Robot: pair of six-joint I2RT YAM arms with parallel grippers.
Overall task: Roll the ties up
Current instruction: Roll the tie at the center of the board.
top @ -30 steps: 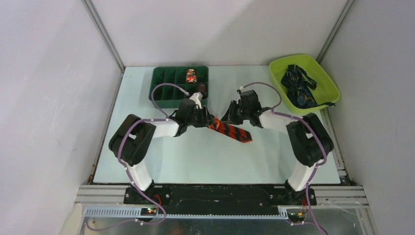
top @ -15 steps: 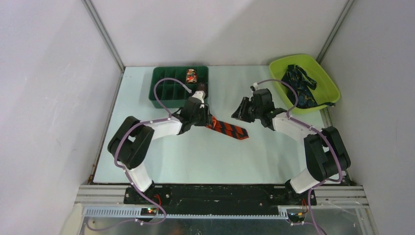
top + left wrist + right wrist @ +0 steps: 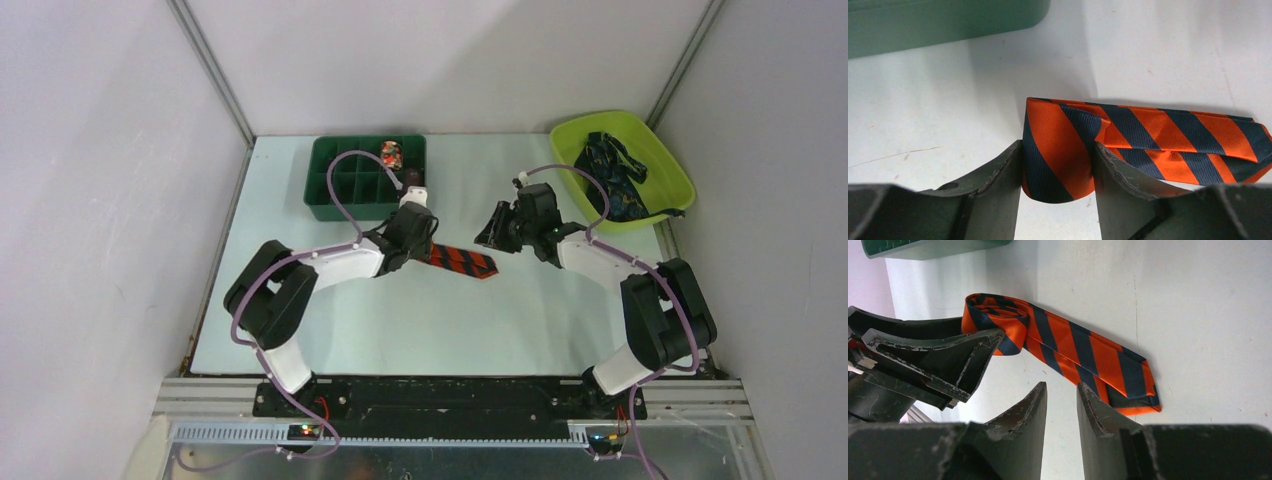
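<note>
The pale table point(image 3: 400, 320) carries a lime tub point(image 3: 672, 170) at its far right corner. A dark green divided box point(image 3: 330, 195) stands along the far edge, left of middle. Near the table's middle the left gripper point(image 3: 426, 248) pinches the rolled end of the orange striped tie point(image 3: 465, 261), whose flat tail points toward the right edge. The right gripper point(image 3: 492, 233) hangs near that tail on its far side, jaws only narrowly parted, holding nothing. Navy ties point(image 3: 612, 180) lie heaped in the tub, and a small roll point(image 3: 391, 155) sits in the box's far row.

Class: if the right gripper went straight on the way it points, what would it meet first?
Probably the flat tail of the striped tie lying on the table, though depth is unclear.
</note>
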